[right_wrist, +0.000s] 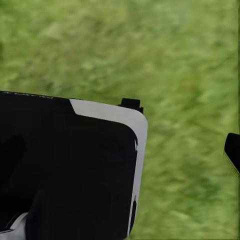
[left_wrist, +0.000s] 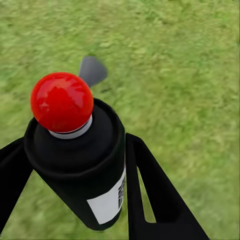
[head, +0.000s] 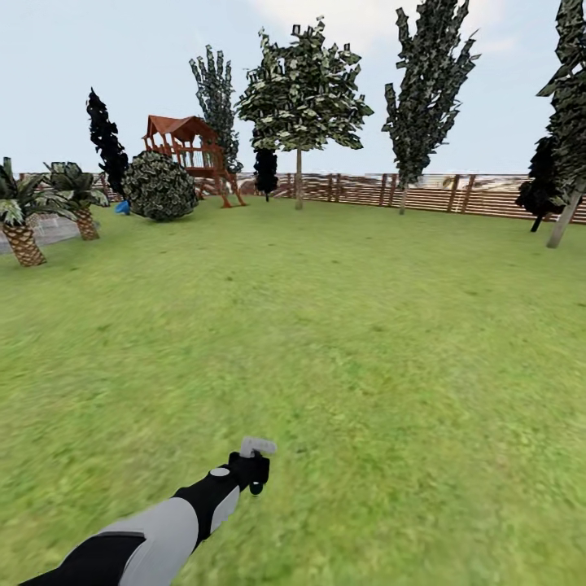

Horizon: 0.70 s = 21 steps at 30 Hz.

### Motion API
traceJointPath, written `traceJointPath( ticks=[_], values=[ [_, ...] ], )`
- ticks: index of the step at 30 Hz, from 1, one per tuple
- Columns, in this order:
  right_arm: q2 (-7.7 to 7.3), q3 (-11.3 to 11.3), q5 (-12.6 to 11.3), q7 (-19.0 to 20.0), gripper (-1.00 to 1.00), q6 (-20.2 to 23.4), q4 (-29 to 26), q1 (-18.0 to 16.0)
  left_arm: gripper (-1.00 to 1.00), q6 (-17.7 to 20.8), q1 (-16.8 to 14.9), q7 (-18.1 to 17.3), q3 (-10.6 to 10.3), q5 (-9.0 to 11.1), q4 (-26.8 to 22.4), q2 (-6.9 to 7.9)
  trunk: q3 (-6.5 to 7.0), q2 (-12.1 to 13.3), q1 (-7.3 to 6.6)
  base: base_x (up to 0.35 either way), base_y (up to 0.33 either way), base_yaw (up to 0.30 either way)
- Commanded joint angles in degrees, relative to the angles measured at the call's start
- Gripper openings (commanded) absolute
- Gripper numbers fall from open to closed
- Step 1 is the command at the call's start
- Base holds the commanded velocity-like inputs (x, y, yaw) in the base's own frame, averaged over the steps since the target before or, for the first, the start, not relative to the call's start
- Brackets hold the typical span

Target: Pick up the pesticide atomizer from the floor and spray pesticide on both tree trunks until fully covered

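The pesticide atomizer (head: pixel 257 452) is held low over the lawn, its red ball-shaped top up, with my left gripper (head: pixel 251 474) shut on it. In the left wrist view the black bottle (left_wrist: pixel 82 165) with its red tip (left_wrist: pixel 61 101) sits clamped between the two black fingers (left_wrist: pixel 150 190). A tree (head: pixel 303 77) with a straight bare trunk (head: pixel 299 179) stands far ahead by the fence. Another grey-brown trunk (head: pixel 564 220) leans at the far right edge. My right gripper (right_wrist: pixel 182 127) shows one dark fingertip over grass, holding nothing.
Wide lawn (head: pixel 342 325) lies ahead. A brown slatted fence (head: pixel 456 194) runs along the back. A wooden playset (head: pixel 191 155), a round bush (head: pixel 160 187) and short palms (head: pixel 23 220) stand at the left. A tall narrow tree (head: pixel 423 89) stands right of centre. A black-and-white robot panel (right_wrist: pixel 70 165) blocks part of the right wrist view.
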Motion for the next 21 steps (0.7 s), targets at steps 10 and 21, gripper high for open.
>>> traceJointPath(
  ticks=[10,21],
  values=[
    [-0.01,0.20,0.15,0.10,1.00,-0.49,0.25,-0.11,-1.00,-0.21,-0.05,-0.07,0.26,-0.54,0.09,0.00,-0.09,-0.08,0.05,0.350,0.000,0.001],
    [-0.01,0.20,0.15,0.10,1.00,-0.49,0.25,-0.11,-1.00,-0.20,-0.06,-0.09,0.28,-0.54,0.07,0.00,-0.09,-0.08,0.05,0.350,0.000,0.000]
  ],
)
